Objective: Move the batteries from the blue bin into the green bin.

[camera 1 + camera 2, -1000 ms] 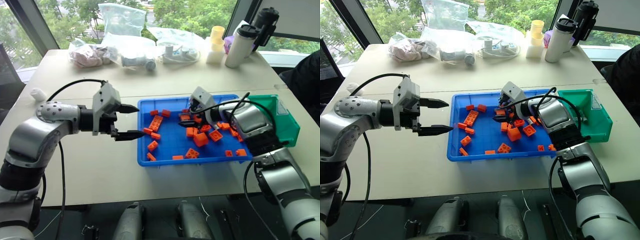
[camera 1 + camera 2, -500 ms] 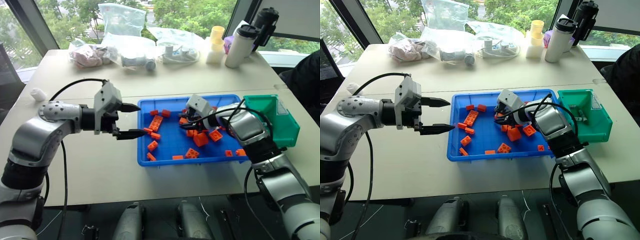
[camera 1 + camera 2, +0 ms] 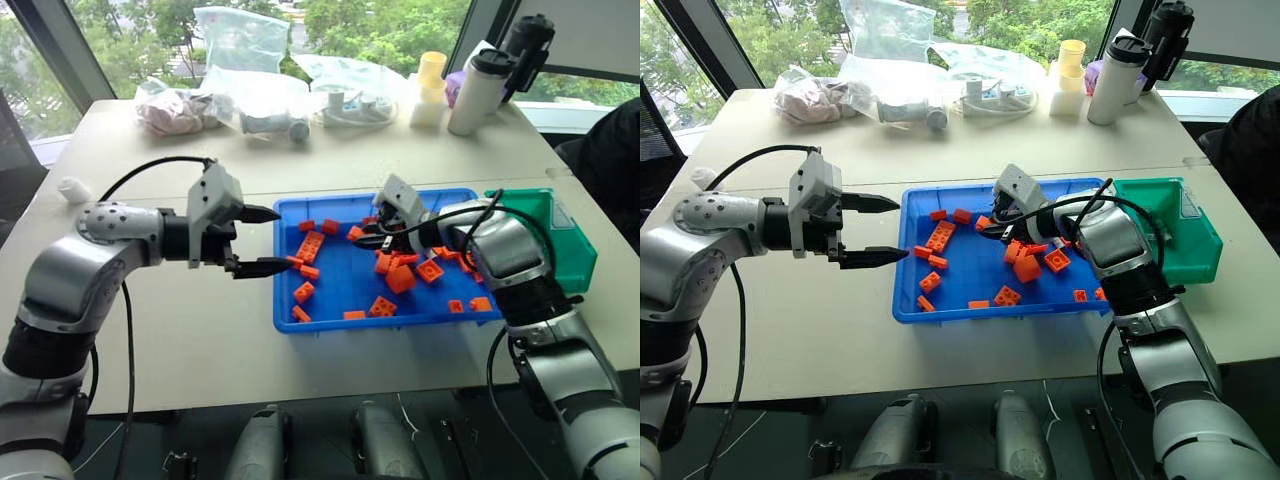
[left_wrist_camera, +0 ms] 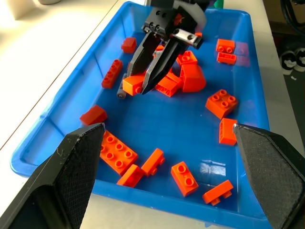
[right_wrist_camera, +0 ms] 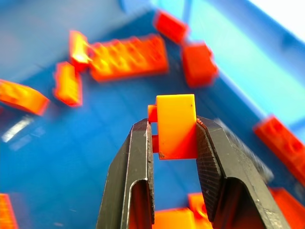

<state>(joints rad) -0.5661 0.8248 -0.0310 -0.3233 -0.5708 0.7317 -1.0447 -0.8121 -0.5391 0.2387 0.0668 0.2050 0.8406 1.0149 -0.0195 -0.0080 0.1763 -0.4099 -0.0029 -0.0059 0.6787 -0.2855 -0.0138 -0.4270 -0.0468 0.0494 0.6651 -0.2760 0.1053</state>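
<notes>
The large, shallow, bright-blue plastic bin lies on the pale bench, and the smaller, deeper teal-green plastic bin touches its right-hand end. Orange plastic building bricks are scattered over the blue bin's floor, thickest toward the far right corner.

The right gripper hangs above the blue bin's far half, pinching a single small orange brick between its two black fingers; the brick is clear of the floor. In the left wrist view this gripper points down toward the heap of bricks.

One battery, a thin grey metal cylinder, lies on the blue bin's floor just beside the held brick, partly hidden by it, near the far rim. Another battery can be made out among the bricks.

The left gripper hovers at the blue bin's left edge with its fingers spread wide and nothing between them, its lower fingertip over the rim.

At the bench's far edge stand clear plastic bags, a white bottle with a black cap and a stack of pale yellow cups.
</notes>
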